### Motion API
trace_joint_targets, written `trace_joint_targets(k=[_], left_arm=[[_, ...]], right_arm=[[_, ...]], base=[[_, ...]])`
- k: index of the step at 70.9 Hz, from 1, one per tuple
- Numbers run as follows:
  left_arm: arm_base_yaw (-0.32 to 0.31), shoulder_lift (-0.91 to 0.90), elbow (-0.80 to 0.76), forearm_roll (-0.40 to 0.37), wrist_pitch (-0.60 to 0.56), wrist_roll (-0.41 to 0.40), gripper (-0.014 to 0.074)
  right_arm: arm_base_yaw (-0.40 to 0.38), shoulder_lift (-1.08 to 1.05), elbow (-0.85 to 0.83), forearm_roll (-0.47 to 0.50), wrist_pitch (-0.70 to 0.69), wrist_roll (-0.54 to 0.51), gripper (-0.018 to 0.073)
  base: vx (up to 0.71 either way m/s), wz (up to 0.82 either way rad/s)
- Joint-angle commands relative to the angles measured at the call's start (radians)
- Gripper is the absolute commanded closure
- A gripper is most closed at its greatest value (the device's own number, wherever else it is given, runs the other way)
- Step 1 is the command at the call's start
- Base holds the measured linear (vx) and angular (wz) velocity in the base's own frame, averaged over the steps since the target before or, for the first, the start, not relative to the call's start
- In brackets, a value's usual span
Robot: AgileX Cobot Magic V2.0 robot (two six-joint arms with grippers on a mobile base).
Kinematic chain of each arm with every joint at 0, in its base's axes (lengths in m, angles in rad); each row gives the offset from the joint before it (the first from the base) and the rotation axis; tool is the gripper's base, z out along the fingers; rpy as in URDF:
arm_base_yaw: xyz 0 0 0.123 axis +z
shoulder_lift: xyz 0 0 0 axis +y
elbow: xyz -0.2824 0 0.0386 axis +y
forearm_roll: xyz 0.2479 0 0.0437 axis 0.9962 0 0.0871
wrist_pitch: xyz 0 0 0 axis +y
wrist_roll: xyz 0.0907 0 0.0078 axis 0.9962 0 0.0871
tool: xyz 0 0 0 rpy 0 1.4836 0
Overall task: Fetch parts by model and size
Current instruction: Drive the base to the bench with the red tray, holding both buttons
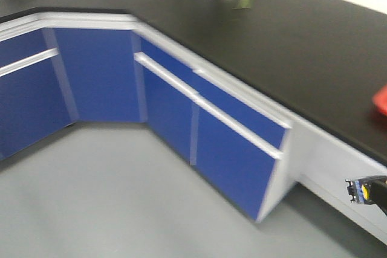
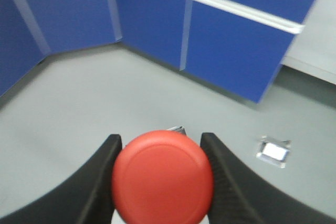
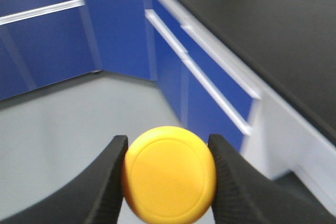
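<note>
Left end effector pinching red switch; right end effector pinching yellow switch.

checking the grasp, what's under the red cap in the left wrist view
The round red mushroom cap sits between the black fingers of the left gripper. Only a silver edge peeks past its rim; whatever is below, base included, is covered by the cap.

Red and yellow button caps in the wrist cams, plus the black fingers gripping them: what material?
Plastic, likely: round red button cap, smooth satin, soft sheen; round yellow button cap, same look. Matte rubber or plastic: black fingers, ribbed inner faces; blur leaves it open.
</note>
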Motion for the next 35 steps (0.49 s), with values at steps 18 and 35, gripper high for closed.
trace_joint_targets(k=[18, 35], left_arm=[[-0.006, 0.012, -0.022, -0.004, -0.065, -0.001, 0.0603], [-0.006, 0.012, -0.022, -0.004, -0.065, -0.001, 0.0603]], right_arm=[[-0.005, 0.010, -0.030, -0.008, -0.077, -0.006, 0.0568], [-0.005, 0.010, -0.030, -0.008, -0.077, -0.006, 0.0568]], base=[[0.21, -0.85], [0.21, -0.82]])
